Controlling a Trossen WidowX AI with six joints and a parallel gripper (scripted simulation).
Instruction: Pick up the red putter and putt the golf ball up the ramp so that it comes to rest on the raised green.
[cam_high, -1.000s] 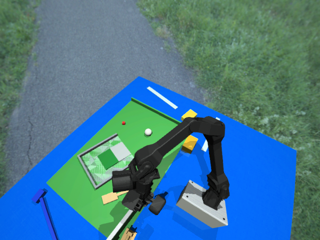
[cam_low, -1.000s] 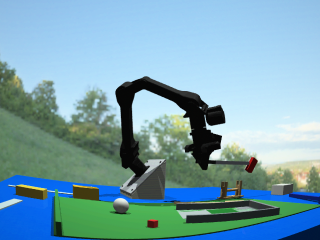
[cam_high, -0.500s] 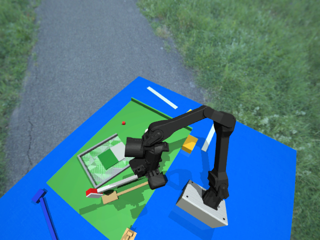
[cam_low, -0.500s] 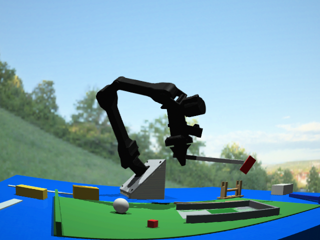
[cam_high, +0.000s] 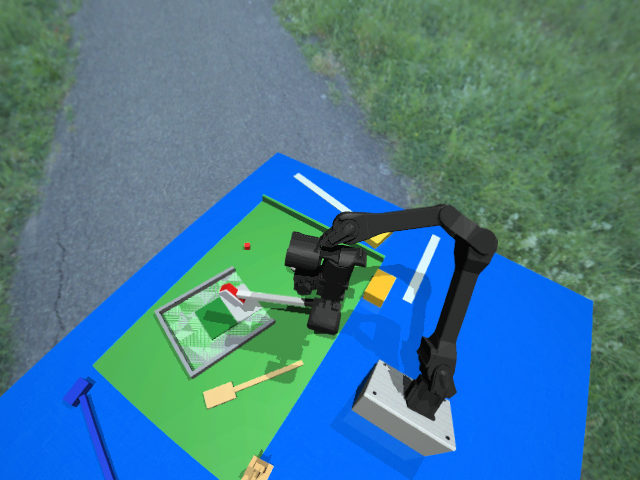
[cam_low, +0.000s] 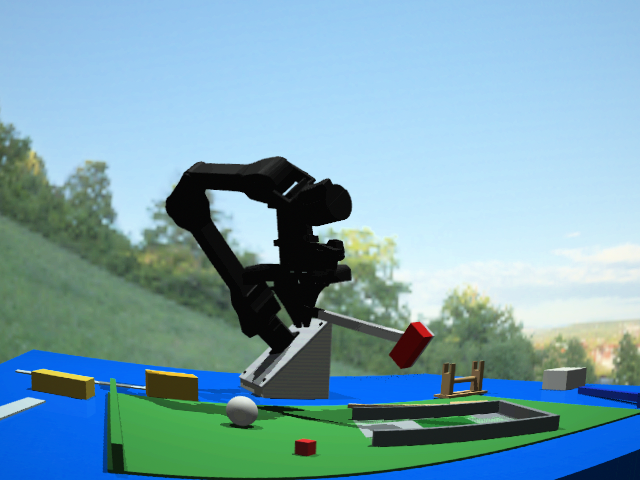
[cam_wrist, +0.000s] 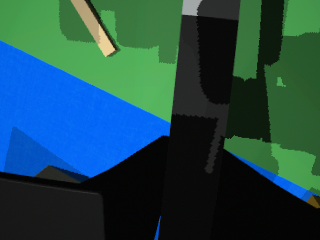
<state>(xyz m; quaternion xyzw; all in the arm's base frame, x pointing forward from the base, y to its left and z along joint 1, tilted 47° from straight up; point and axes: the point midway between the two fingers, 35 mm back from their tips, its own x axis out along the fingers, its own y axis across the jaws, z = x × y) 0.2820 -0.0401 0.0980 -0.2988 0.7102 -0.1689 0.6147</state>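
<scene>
The gripper (cam_low: 305, 315) is clamped on the grey shaft of the red putter (cam_low: 410, 344), held aloft over the fenced raised green (cam_low: 522, 424). Stiff and head-heavy (probably), it wants a firm hold near the grip end. The golf ball (cam_low: 241, 410) rests on the turf, hidden under the arm from above.

Matte black jointed arm (cam_high: 460, 289), rounded joint housings, blocky black gripper (cam_high: 324, 315), grey ribbed wedge base (cam_high: 439, 439)

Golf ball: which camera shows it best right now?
The exterior view: the white golf ball sits in full sight on the green mat. From the top view the arm hides it; the wrist view does not show it.
</scene>
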